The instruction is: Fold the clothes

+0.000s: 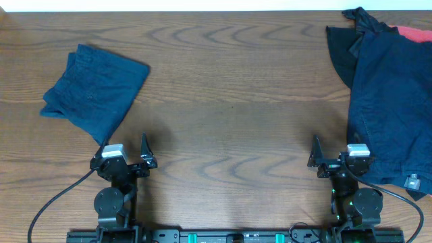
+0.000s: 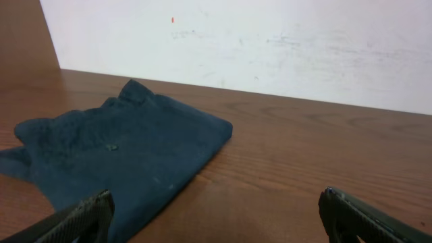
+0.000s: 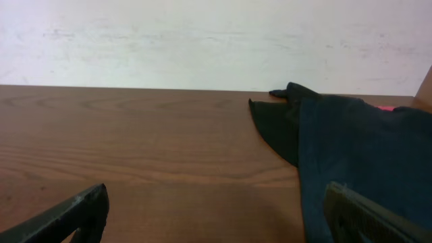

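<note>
Beyond the left jaws, a little to their left, folded navy shorts (image 1: 94, 91) lie on the counter (image 1: 229, 101); rumpled navy shorts (image 1: 388, 101) sprawl just right of the right jaws. Both sets of jaws gape wide, empty

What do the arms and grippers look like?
Left arm and right arm are black with round joint housings. The left gripper and right gripper each have a silver-white block and two black, tapered, textured fingers. A thin black cable trails from each arm. Green lights glow near the right arm's base.
</note>
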`<state>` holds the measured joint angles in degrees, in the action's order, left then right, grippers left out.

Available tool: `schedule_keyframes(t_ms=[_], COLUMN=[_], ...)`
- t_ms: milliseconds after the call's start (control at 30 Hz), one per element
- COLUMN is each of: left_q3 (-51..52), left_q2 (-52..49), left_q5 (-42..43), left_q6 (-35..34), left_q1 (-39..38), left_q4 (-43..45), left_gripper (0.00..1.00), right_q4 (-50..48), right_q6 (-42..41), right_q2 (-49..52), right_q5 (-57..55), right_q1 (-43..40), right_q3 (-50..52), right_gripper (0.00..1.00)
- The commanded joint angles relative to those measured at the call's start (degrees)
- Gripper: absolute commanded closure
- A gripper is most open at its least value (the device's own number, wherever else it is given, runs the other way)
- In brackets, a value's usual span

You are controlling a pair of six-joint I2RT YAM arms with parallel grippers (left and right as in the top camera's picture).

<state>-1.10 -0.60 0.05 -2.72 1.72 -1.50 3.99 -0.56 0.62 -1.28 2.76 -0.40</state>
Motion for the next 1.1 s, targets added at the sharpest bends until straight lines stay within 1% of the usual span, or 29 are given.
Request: schedule_keyframes(t_ms=[0, 1000, 1067], left_q3=[0.9, 0.9, 0.9], left_q2=[0.4, 0.4, 0.4], left_q5=[-0.3, -0.3, -0.3], left_q6=[1.0, 0.9, 1.0], left_q1=[-0.1, -0.1, -0.1], left_q4=[-2.5, -2.5, -2.5], left_gripper=[0.02, 0.02, 0.02], right_q4=[0.2, -0.2, -0.3], right_q6=[0.9, 0.7, -1.8], right_q2=[-0.2, -0.2, -0.2], right_q5=[-0.2, 0.5, 0.5], right_q1=[0.4, 0.4, 0.4], right_q3=[0.1, 0.1, 0.1], right_gripper=[0.01, 0.01, 0.01])
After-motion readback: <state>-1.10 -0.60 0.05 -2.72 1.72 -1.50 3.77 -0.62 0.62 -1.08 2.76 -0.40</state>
